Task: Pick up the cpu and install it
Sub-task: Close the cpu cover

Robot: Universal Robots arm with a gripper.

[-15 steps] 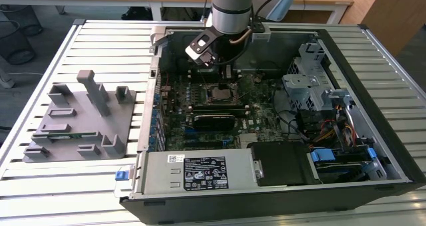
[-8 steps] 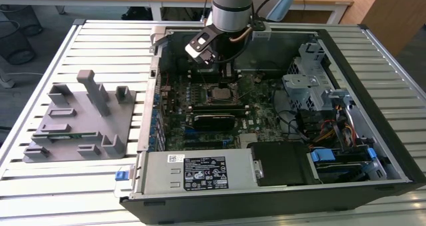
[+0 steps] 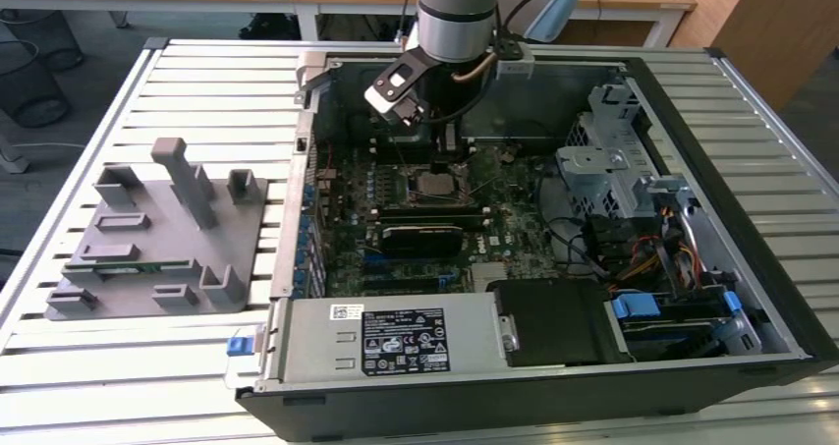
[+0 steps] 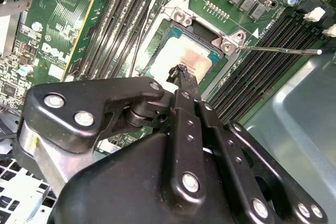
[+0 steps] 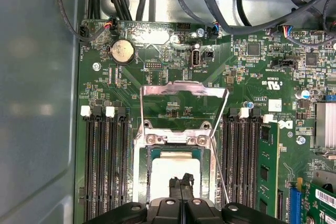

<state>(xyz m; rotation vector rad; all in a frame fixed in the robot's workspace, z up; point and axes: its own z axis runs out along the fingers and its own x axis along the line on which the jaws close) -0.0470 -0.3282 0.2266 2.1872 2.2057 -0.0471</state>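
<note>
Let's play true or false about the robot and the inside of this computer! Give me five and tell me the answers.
1. The cpu lies in its socket on the motherboard. True.
2. The socket's metal cover plate is shut down over the cpu. False: it is flipped up, so the cpu's top is bare.
3. The gripper has its fingers spread wide. False: they are pressed together, just over the cpu.
4. A round coin battery sits on the motherboard. True.
5. The grey plastic fixture stands inside the computer case. False: it stands on the slatted table, at the exterior view's left of the case.
</note>
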